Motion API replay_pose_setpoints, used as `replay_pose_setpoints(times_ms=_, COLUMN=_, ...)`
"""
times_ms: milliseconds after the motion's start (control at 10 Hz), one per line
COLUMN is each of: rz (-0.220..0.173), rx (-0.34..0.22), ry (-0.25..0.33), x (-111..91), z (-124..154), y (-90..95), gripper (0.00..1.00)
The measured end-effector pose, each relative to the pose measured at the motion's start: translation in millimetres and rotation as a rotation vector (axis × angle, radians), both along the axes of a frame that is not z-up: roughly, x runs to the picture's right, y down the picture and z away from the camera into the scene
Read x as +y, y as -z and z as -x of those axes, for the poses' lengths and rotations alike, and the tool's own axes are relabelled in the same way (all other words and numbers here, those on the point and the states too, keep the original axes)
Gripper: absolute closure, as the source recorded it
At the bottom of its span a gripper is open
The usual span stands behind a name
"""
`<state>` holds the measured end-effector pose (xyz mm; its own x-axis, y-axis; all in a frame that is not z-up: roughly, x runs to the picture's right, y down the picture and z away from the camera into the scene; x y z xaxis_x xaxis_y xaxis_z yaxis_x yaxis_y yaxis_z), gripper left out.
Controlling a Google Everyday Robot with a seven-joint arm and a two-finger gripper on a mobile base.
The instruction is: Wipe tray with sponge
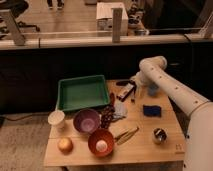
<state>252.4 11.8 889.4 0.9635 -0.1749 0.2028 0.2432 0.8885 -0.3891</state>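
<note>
Gripper (138,89) sits low near the back of the wooden table (150,146), just right of the large green rectangular plastic tray (82,94), fingers apart, gripping nothing. Small dark blue rectangular soft sponge (151,110) lies on the table, in front of the gripper and apart from the tray.

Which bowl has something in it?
The orange bowl at the front: a pale round thing sits inside. The purple bowl next to it looks empty. The gripper hovers at the back, beside the tray.
</note>
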Motion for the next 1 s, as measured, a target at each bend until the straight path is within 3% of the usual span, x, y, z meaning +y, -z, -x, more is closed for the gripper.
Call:
replay_pose_setpoints(times_ms=300, rz=0.018, rx=0.038, ry=0.022, x=21.1, z=-39.7, y=1.2, gripper=0.20)
replay_pose_setpoints(times_ms=800, rz=0.083, rx=0.094, ry=0.056, x=66.5, z=-65.2, y=-18.5, gripper=0.20)
replay_pose_setpoints(times_ms=1000, rz=0.094, rx=0.100, ry=0.063, x=72.8, z=-69.6, y=-13.9, gripper=0.20)
